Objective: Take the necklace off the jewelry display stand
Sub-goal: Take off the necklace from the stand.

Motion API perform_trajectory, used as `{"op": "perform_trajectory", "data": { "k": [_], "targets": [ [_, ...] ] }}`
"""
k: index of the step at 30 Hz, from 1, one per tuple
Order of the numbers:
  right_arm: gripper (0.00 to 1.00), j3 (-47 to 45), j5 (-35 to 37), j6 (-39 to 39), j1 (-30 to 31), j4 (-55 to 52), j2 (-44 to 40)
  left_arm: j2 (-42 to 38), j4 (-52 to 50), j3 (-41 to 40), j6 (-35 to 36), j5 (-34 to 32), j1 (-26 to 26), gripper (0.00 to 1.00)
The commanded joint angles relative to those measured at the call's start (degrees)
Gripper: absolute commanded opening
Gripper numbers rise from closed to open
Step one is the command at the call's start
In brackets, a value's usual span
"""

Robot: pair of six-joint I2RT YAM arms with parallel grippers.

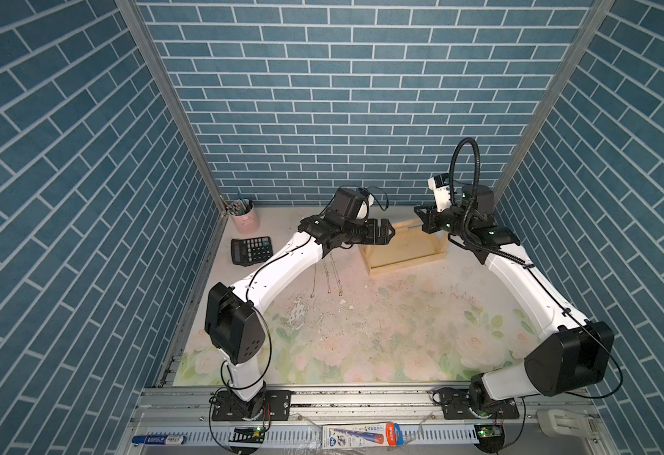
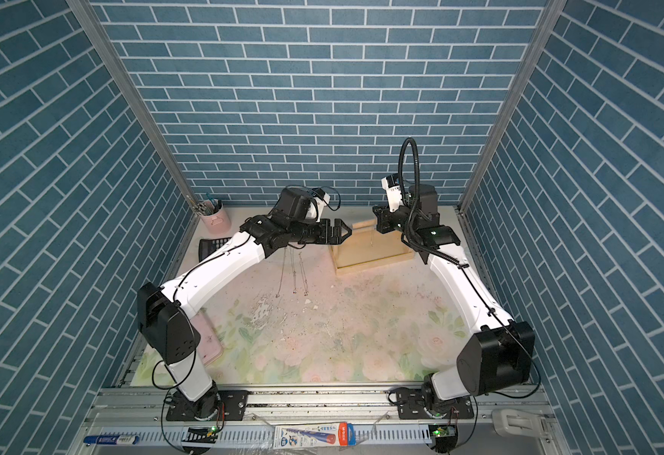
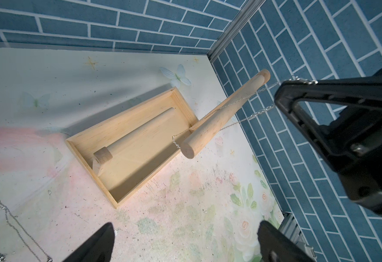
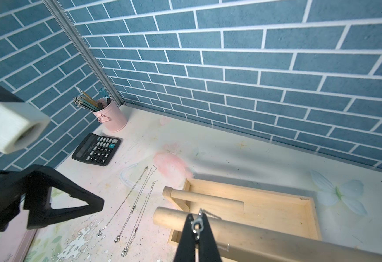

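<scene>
The jewelry display stand [image 1: 401,266] sits far and right on the surface [image 1: 381,338]. Its right edge is near the right wall and its far edge is close to the back wall, so there is little room on those two sides. The right jaws are closed tight on the clasp of the necklace [image 3: 257,113], just above the dowel bar [image 3: 221,113] toward its right part. From there the chain runs stretched in two strands and is looped round the bar, reaching almost to the bar's left end. In the left wrist view this left end appears apart from the top of the left post [image 3: 102,155]. The left jaws stand wide and hold nothing, hovering over the left edge of the stand. Left of the stand, three other necklaces [image 4: 134,206] lie straight on the surface, partly under the left arm. A calculator [image 1: 251,250] lies by the left edge and a pink cup [image 1: 245,220] fills the far left corner. The widest open stretch of surface is the near half, between the two arm bases.
</scene>
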Motion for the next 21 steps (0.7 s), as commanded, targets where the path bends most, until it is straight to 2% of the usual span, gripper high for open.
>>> {"op": "perform_trajectory", "data": {
  "k": [1, 11, 21],
  "targets": [
    [0.0, 3.0, -1.3, -3.3, 0.0, -2.5, 0.1, -2.0, 0.8, -0.8, -1.0, 1.4, 0.8, 0.99],
    [0.0, 9.1, -2.3, -4.0, 0.1, -5.6, 1.9, -2.6, 3.4, -2.6, -3.5, 4.2, 1.6, 0.99],
    [0.0, 13.7, -3.7, -4.0, 0.3, -7.3, 4.3, -5.3, 8.9, -9.1, -5.2, -0.1, 1.8, 0.99]
  ]
}}
